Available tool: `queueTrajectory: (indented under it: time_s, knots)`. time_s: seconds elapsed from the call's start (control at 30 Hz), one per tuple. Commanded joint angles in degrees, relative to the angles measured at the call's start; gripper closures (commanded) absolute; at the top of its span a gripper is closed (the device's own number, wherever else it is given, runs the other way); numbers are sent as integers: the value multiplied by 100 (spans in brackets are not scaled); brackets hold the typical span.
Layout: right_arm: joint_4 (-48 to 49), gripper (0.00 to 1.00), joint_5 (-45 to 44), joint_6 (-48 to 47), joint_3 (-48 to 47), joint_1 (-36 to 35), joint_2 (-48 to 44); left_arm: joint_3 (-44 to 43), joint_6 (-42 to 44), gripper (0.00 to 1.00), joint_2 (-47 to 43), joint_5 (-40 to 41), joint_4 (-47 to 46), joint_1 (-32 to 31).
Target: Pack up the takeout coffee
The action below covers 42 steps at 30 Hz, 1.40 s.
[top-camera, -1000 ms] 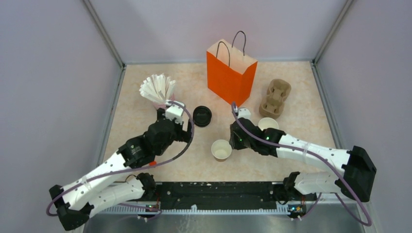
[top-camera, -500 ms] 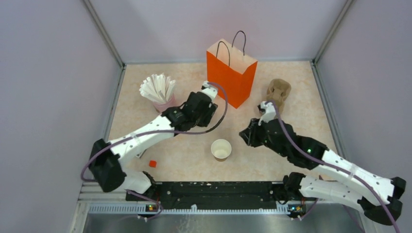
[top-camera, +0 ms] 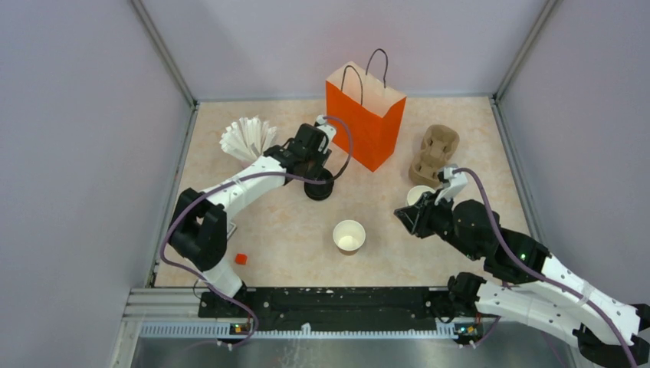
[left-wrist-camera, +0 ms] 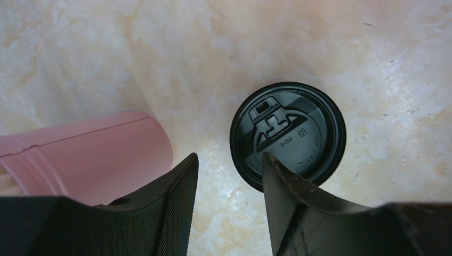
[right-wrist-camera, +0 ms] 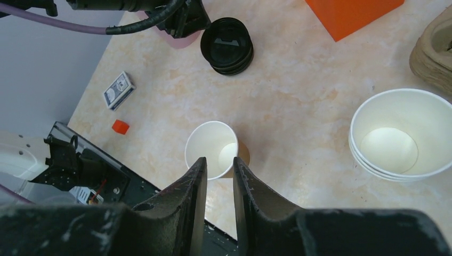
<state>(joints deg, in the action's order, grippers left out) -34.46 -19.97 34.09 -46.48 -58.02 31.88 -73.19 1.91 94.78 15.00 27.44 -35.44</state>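
Observation:
A single small brown paper cup point(top-camera: 349, 236) point(right-wrist-camera: 211, 149), white inside, stands open with no lid on it at the table's middle. A takeout coffee with its lid on is out of view. A stack of black lids point(top-camera: 319, 185) point(right-wrist-camera: 227, 45) point(left-wrist-camera: 288, 133) sits left of the orange bag point(top-camera: 364, 111). My left gripper point(top-camera: 316, 170) point(left-wrist-camera: 229, 162) hangs open right over the lids' near rim; its right finger overlaps the rim and bare table shows between the jaws. My right gripper point(top-camera: 406, 217) point(right-wrist-camera: 219, 160) hovers right of the single cup, jaws a narrow gap apart, empty.
A pink holder point(top-camera: 249, 161) point(left-wrist-camera: 85, 154) with white sticks stands beside the left gripper. A stack of lidless cups point(top-camera: 421, 195) point(right-wrist-camera: 400, 133) and a pulp cup carrier point(top-camera: 434, 156) lie right. A red cube point(top-camera: 241, 258) and a small packet point(right-wrist-camera: 118, 89) lie near left.
My left arm reached forward onto the black lids and its jaws narrowed. My right arm drew back to the right, away from the single cup.

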Motion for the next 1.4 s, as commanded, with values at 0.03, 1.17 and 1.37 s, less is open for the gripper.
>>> queueTrajectory:
  time_s: [0.03, 1.17, 1.37]
  knots:
    - [-71, 76, -136, 3, -2, -44, -38, -242, 277, 47, 258, -567, -302, 213]
    - [30, 77, -60, 43, 132, -43, 91, -1309, 147, 97, 1260, -1116, 100, 374]
    - [-6, 77, -60, 69, 130, -43, 93, -1420, 221, 100, 1431, -1102, 161, 371]
